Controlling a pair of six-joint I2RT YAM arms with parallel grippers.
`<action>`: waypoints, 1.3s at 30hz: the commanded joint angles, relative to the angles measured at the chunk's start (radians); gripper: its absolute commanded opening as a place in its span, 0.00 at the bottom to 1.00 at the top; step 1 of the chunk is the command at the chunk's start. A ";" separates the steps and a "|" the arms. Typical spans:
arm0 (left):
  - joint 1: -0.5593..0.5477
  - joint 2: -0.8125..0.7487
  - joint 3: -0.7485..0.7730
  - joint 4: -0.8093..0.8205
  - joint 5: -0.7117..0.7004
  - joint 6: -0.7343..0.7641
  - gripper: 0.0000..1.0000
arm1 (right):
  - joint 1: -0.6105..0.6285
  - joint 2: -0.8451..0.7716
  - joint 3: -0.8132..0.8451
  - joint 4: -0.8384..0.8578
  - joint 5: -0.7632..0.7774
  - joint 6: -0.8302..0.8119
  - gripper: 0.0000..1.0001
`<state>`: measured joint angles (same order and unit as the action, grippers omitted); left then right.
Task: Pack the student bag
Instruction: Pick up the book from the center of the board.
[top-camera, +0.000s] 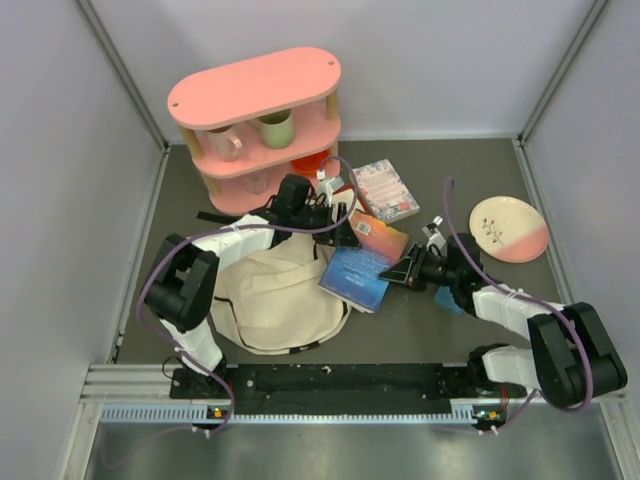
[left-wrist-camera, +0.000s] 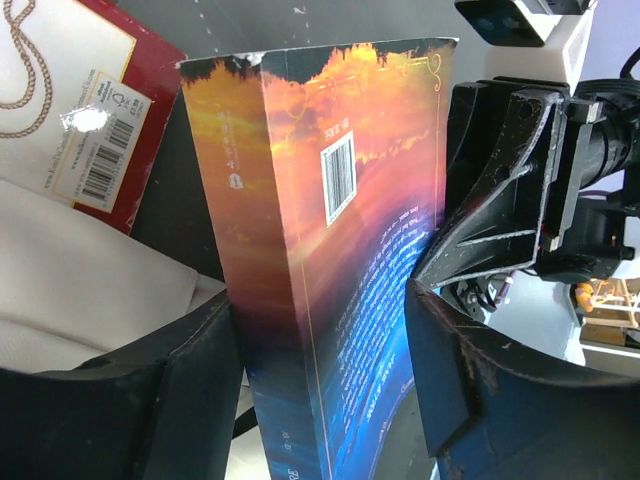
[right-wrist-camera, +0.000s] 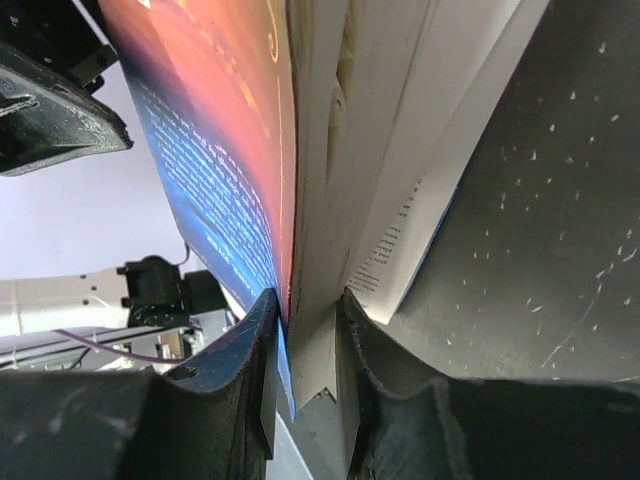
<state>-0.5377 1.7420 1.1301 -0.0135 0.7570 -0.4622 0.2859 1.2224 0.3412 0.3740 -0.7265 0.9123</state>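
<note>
right claw | pinching book by cover and a few pages | pages fanned apart | orange-blue cover at left | grey counter at right

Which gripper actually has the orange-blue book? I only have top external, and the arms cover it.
Observer: Right wrist view: the right gripper pinches the book by its cover and a thin sheaf of pages; the other pages fan away outside the fingers.
Operator: And the left?
Observer: Left wrist view: the left gripper straddles the full thickness, with the spine toward the camera. I can't tell if the contact is firm.
Operator: What's underneath?
Observer: Cream student bag fabric, with a red-bordered gift bag lying next to it.
</note>
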 joint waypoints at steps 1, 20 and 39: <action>-0.033 -0.068 -0.006 0.043 0.048 0.025 0.63 | 0.025 0.022 0.041 0.080 0.047 -0.032 0.22; -0.010 -0.223 -0.058 -0.088 -0.401 -0.044 0.00 | 0.025 -0.182 0.044 -0.236 0.285 -0.027 0.77; 0.012 -0.440 -0.216 0.469 -0.544 -0.573 0.00 | 0.278 -0.338 -0.120 0.179 0.352 0.493 0.87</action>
<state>-0.5255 1.3956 0.9157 0.1238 0.2241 -0.9104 0.5011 0.8349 0.2344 0.3317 -0.4488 1.2716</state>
